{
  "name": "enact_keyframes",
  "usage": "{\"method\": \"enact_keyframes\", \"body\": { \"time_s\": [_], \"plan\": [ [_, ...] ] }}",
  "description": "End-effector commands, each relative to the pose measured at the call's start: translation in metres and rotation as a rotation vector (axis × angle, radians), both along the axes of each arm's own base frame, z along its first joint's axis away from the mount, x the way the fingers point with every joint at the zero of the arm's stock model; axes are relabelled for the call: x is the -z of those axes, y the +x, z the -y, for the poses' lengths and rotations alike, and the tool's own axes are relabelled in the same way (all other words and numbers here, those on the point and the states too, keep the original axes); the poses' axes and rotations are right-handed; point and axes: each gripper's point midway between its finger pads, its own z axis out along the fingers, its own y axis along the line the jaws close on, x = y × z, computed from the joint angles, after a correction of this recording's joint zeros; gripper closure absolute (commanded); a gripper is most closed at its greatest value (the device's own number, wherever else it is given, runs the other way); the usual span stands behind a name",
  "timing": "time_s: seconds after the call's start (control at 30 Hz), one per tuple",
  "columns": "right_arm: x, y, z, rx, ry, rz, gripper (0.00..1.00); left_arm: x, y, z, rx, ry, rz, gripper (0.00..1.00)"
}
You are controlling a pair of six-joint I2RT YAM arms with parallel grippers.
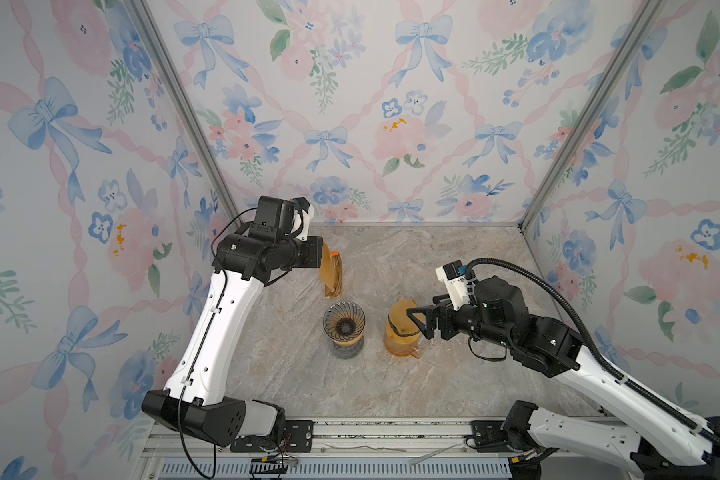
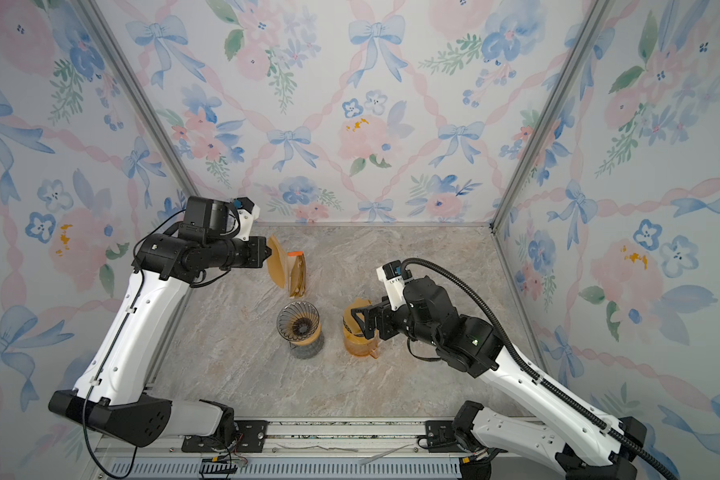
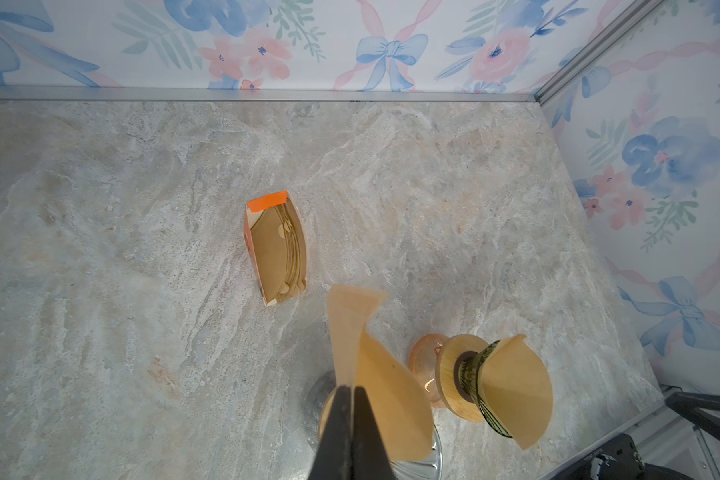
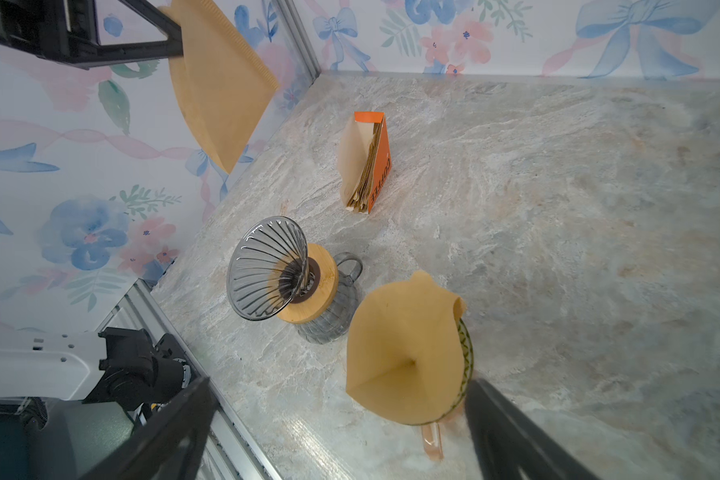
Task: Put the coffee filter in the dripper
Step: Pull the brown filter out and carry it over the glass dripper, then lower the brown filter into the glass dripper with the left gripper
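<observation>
My left gripper [image 1: 322, 250] [image 3: 352, 390] is shut on a brown paper coffee filter [image 2: 276, 266] [image 3: 383, 395] [image 4: 217, 83]. It holds the filter in the air, above and behind the dripper. The dripper [image 1: 344, 319] [image 2: 298, 319] [image 4: 262, 268] is clear ribbed glass with a wooden collar. It stands empty on a glass carafe at mid-table. My right gripper [image 1: 418, 322] [image 2: 360, 320] [image 4: 341, 384] is open, with nothing held, beside a green dripper [image 3: 470, 374] that has a filter [image 1: 400, 318] [image 4: 408, 349] seated in it.
An orange box of spare filters [image 2: 298, 274] [image 3: 277, 249] [image 4: 371, 166] stands behind the clear dripper. The green dripper sits on an amber carafe [image 1: 400, 347] to its right. Floral walls close in the back and both sides of the marble table [image 1: 454, 266].
</observation>
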Motion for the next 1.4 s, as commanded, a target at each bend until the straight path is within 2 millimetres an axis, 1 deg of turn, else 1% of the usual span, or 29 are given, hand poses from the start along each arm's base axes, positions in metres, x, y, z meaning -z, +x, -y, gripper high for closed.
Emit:
{"method": "enact_keyframes", "body": {
  "time_s": [0.0,0.13,0.3,0.47,0.67,0.77,0.97,1.13,1.37],
  "plan": [
    [-0.005,-0.004,-0.003,-0.035,-0.002,-0.011,0.04,0.005,-0.025,0.006,0.032,-0.069,-0.060,1.00],
    [-0.006,-0.004,-0.009,-0.051,0.003,-0.021,0.04,0.009,-0.042,0.010,0.033,-0.136,-0.098,1.00],
    [-0.006,-0.002,-0.015,-0.062,-0.010,-0.032,0.04,0.019,-0.066,0.016,0.043,-0.209,-0.157,1.00],
    [-0.003,-0.002,-0.020,-0.067,-0.016,-0.040,0.04,0.036,-0.085,0.016,0.040,-0.241,-0.215,1.00],
    [0.001,-0.003,-0.026,-0.077,-0.015,-0.044,0.04,0.059,-0.097,0.018,0.044,-0.250,-0.281,1.00],
    [0.004,-0.003,-0.029,-0.082,-0.018,-0.046,0.04,0.069,-0.099,0.020,0.049,-0.244,-0.309,1.00],
    [0.006,-0.003,-0.032,-0.091,-0.020,-0.047,0.04,0.087,-0.095,0.024,0.055,-0.227,-0.360,0.98],
    [0.009,-0.003,-0.033,-0.089,-0.026,-0.049,0.04,0.097,-0.087,0.030,0.063,-0.218,-0.381,0.98],
    [0.012,-0.004,-0.036,-0.097,-0.031,-0.054,0.04,0.110,-0.076,0.033,0.061,-0.183,-0.404,0.97]
  ]
}}
